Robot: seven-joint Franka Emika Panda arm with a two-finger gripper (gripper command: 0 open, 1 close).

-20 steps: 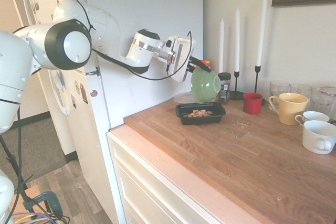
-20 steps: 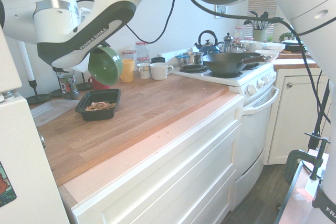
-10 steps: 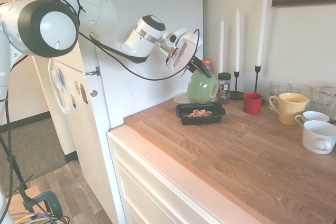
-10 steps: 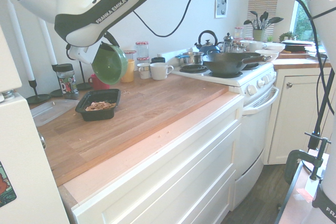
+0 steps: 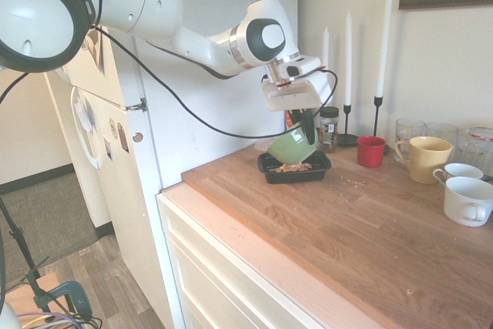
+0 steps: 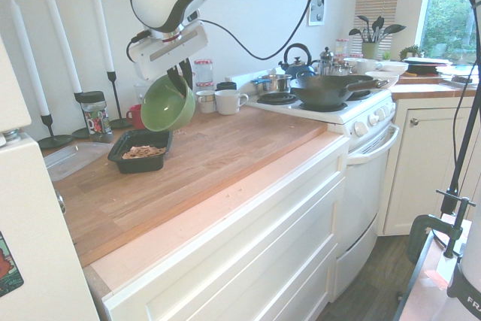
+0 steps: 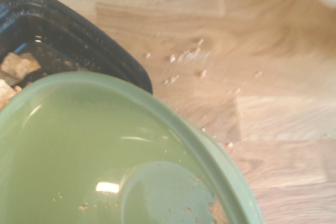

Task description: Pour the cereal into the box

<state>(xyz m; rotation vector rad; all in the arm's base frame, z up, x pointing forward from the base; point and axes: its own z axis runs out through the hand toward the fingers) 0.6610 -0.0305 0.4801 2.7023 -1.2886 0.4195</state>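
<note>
You have the arm reaching over the counter so that the gripper can hold the bowl by its rim, jaws closed on it, tilted above the box; that slant presumably lets the cereal slide out. The cereal lies in the box, and the bowl's inside shows only crumbs, so the pour looks nearly done. The box probably sits low and close beneath to catch strays, though crumbs lie on the wood beside it. In the first exterior view the bowl hides the box's far side; the wrist view cuts off both, and you can't make out the fingers' exact contact.
</note>
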